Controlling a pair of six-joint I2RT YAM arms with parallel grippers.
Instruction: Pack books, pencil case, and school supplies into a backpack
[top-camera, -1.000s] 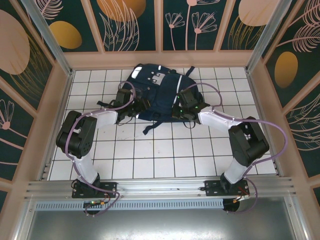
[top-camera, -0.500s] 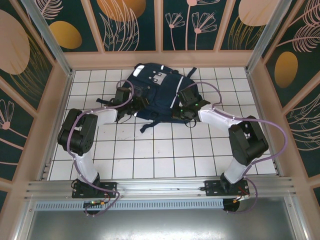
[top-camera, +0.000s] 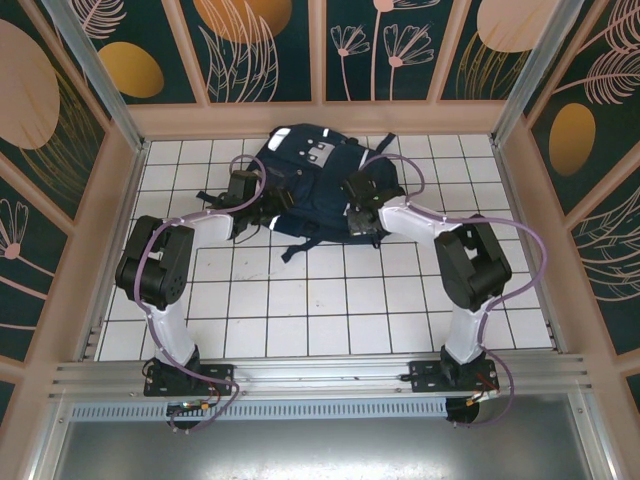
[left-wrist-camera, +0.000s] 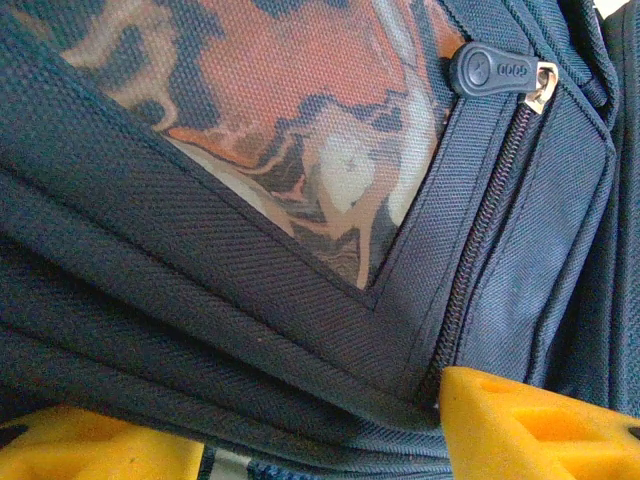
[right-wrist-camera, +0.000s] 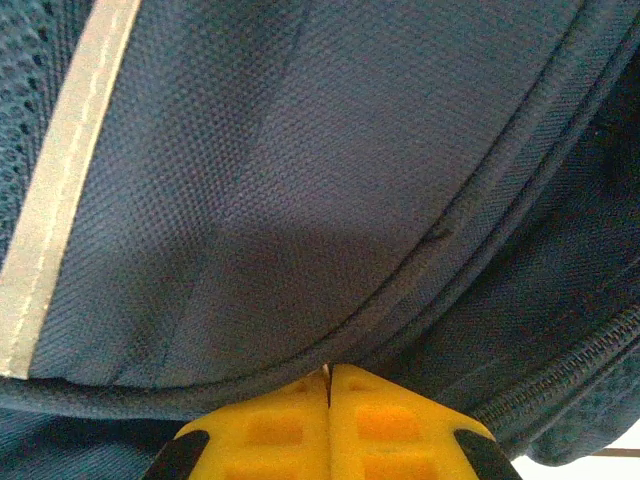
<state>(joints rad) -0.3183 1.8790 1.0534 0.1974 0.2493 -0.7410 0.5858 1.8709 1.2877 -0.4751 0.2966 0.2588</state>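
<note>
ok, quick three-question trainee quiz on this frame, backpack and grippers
1. True or false: the backpack lies on the far half of the tiled table.
2. The right gripper is: A) wide open, B) closed, tips together, C) clamped around a book.
3. Fill in: in the left wrist view, a dark ___ sits at the top end of the zip.
Key: 1 true. 2 B. 3 zipper pull.
</note>
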